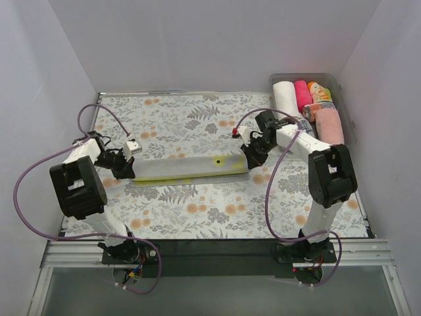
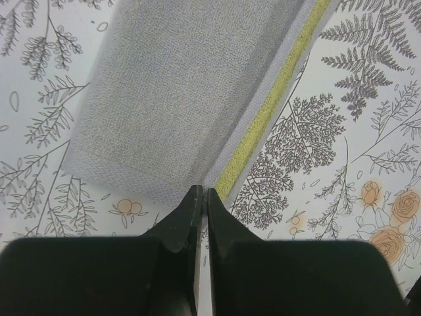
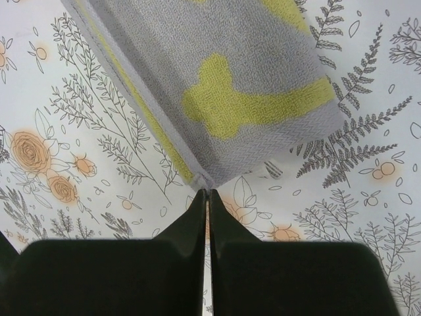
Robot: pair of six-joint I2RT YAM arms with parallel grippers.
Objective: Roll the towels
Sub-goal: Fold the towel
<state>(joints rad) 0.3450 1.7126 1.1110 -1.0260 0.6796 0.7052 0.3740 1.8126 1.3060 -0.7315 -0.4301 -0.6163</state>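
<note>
A grey towel with yellow patches (image 1: 187, 167) lies folded into a long strip across the middle of the floral tablecloth. My left gripper (image 1: 127, 172) is shut on the towel's left near corner; in the left wrist view its tips (image 2: 203, 192) pinch the folded edge of the towel (image 2: 171, 99). My right gripper (image 1: 250, 160) is shut on the towel's right near corner; in the right wrist view its tips (image 3: 207, 193) pinch the corner of the towel (image 3: 223, 85).
A clear plastic bin (image 1: 342, 89) at the back right holds several rolled towels: white (image 1: 284, 97), pink (image 1: 302, 94), a patterned one (image 1: 319, 91) and a pale pink one (image 1: 330, 126). White walls enclose the table on three sides.
</note>
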